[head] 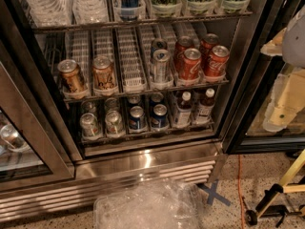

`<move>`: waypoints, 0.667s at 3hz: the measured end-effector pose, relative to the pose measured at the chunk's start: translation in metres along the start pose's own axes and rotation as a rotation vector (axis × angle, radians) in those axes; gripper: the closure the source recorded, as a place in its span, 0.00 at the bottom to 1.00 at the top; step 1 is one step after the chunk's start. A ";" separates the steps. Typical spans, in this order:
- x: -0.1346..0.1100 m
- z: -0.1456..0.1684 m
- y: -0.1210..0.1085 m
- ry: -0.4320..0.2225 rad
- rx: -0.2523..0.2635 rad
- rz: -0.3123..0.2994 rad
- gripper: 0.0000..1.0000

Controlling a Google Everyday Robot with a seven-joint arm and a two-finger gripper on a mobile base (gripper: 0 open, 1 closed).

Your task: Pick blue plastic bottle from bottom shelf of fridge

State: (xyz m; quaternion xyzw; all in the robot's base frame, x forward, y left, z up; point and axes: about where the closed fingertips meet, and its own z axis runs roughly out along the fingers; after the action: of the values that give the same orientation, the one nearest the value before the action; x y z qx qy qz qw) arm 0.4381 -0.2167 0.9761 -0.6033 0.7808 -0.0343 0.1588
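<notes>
The fridge [143,163] stands open in front of me, with steel frame and louvred base. On the bottom shelf [147,136], in the two rightmost lanes, stand two near-identical small plastic bottles with white caps, dark contents and pale labels: one bottle [182,110] and its twin [205,106] to its right. I cannot tell which of them the task means. My gripper [281,106] shows as cream and white parts at the right edge, outside the fridge, right of the door frame, at about the height of the red cans and well apart from the bottles.
Blue cans [147,117] and silver cans [101,123] share the bottom shelf. Red cans [200,60] and gold cans [88,75] sit on the rack above. A glass door [24,142] hangs open at right. A clear plastic bin [147,206] lies on the floor; a yellow stand [286,185] is at right.
</notes>
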 end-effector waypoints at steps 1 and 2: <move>0.000 0.000 0.000 0.000 0.000 0.000 0.00; -0.001 0.005 0.001 -0.041 0.010 0.029 0.00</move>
State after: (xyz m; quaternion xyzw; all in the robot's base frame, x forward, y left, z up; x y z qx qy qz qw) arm 0.4387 -0.2150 0.9709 -0.5916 0.7860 -0.0235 0.1781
